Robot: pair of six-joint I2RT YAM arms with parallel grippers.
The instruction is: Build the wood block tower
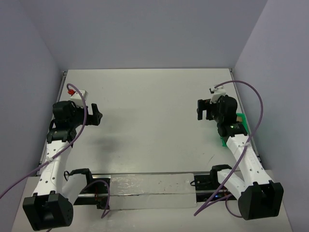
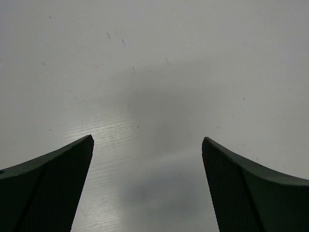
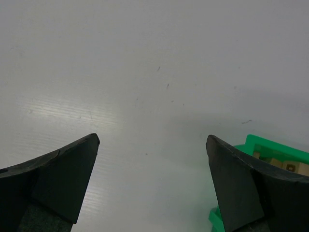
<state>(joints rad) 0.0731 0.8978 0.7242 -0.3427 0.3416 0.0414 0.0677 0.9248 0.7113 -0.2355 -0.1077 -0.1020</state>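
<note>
Light-brown wooden blocks (image 3: 282,163) lie inside a green bin (image 3: 270,147) at the right edge of the right wrist view; only their tops show. In the top view the bin (image 1: 240,121) is mostly hidden under the right arm. My right gripper (image 3: 152,140) is open and empty, just left of the bin; in the top view it (image 1: 203,110) hovers at the table's right side. My left gripper (image 2: 147,140) is open and empty over bare table; in the top view it (image 1: 95,113) is at the left side.
The white box with a red part (image 1: 77,94) at the far left is the left arm's wrist camera. The grey table (image 1: 149,121) has walls on three sides. A metal rail (image 1: 149,186) runs along the near edge between the arm bases.
</note>
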